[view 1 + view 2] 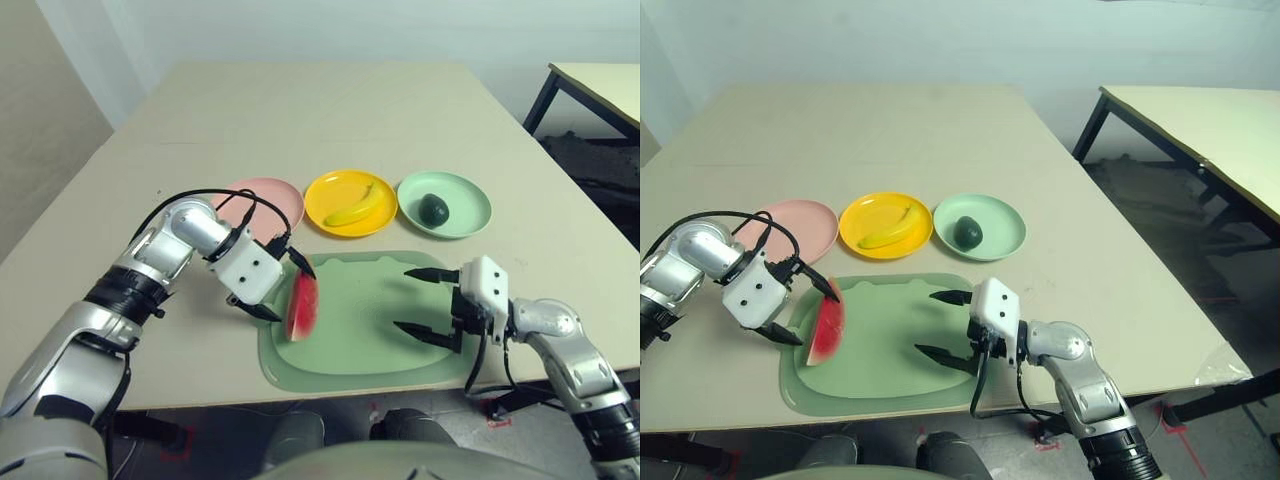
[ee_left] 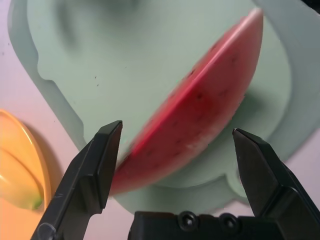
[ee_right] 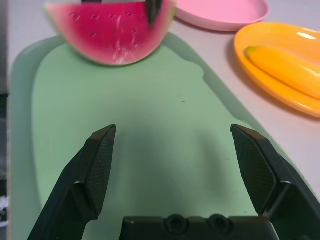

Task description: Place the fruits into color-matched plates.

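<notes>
On the left, the robot's left arm (image 1: 165, 258) reaches in over the bench (image 1: 320, 120), with a black cable (image 1: 178, 196) looping above it. Behind this arm lies the pink plate (image 1: 283, 200), partly covered by it.

The left gripper (image 1: 297, 299) hovers over the left side of the pale green cutting mat (image 1: 365, 310), its jaws spread wide. The red watermelon wedge (image 1: 303, 306) is at this side of the mat, its long body running from the robot's side toward the plates. In the left wrist view, the wedge slants across the space between the spread jaws and reaches past their tips; one end passes close to one fingertip, and whether they touch I cannot tell. The jaws are not closed on it.

Next, beyond the mat, comes the yellow plate (image 1: 318, 208), between the other two plates. The curved yellow banana (image 1: 354, 208) lies in it at a slant.

Farther right is the mint green plate (image 1: 468, 205), with the dark green avocado (image 1: 434, 210) resting inside, left of its middle.

The right gripper (image 1: 401, 298) hangs over the mat's right side, its jaws spread wide with a gap between them, pointing toward the left gripper. The right arm (image 1: 570, 350) extends behind it to the near right. At the far right stands a second table (image 1: 610, 85) with a pale top and dark legs.
</notes>
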